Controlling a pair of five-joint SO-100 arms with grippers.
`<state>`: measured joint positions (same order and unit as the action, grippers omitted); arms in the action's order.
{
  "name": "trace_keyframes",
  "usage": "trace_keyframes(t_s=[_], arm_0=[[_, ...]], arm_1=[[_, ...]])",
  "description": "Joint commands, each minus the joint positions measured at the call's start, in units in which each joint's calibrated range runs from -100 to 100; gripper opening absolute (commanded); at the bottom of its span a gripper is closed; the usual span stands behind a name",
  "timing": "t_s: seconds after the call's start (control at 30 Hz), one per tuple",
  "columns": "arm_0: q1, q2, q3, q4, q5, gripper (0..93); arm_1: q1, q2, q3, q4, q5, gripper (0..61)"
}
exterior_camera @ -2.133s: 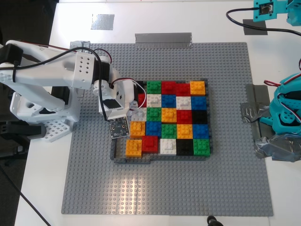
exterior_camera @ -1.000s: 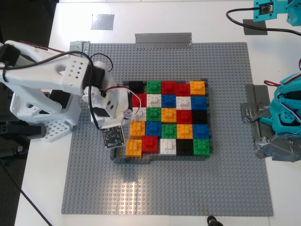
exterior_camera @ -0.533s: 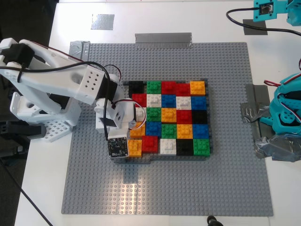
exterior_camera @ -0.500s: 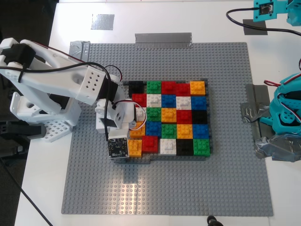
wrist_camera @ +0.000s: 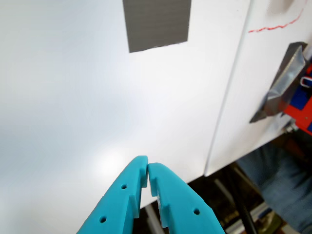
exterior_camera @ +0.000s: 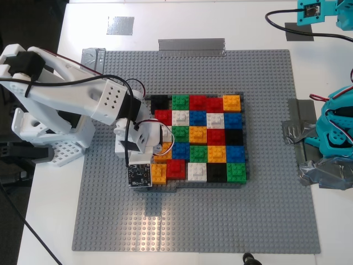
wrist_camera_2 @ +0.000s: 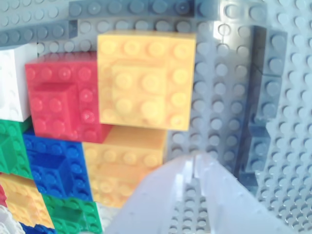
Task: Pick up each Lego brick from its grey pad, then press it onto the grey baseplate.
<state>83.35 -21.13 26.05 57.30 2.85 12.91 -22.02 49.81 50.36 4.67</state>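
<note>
The grey baseplate [exterior_camera: 193,221] carries a framed mosaic of coloured bricks. Two orange Lego bricks [exterior_camera: 158,173] [wrist_camera_2: 146,80] sit at the mosaic's corner nearest the exterior view's bottom left, the outermost raised, the second one [wrist_camera_2: 122,168] right beside it. My second gripper [exterior_camera: 150,154] [wrist_camera_2: 193,165], white, hangs shut and empty just over the plate beside that second brick. My first gripper [wrist_camera: 147,170], teal, is shut on nothing over the white table, at the exterior view's top right [exterior_camera: 315,11]. A bare grey pad [wrist_camera: 156,23] [exterior_camera: 299,32] lies ahead of it.
Another grey pad [exterior_camera: 120,25] lies bare at the exterior view's top left. A long tape strip [exterior_camera: 191,46] holds the plate's far edge. The teal arm's base [exterior_camera: 335,132] and crumpled tape stand at the exterior view's right. The white arm's base [exterior_camera: 38,124] fills that view's left.
My second gripper has slid along the mosaic's left column toward the exterior view's bottom, from the upper rows to beside the orange bricks. The teal arm has not moved.
</note>
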Motion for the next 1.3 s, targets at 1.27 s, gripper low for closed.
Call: trace_keyframes(t_s=[1.27], arm_0=[[-0.33,-1.96,1.81,-0.51,0.25,0.0]], arm_1=[[20.79,-1.07,-7.23,2.93,7.71,0.1]])
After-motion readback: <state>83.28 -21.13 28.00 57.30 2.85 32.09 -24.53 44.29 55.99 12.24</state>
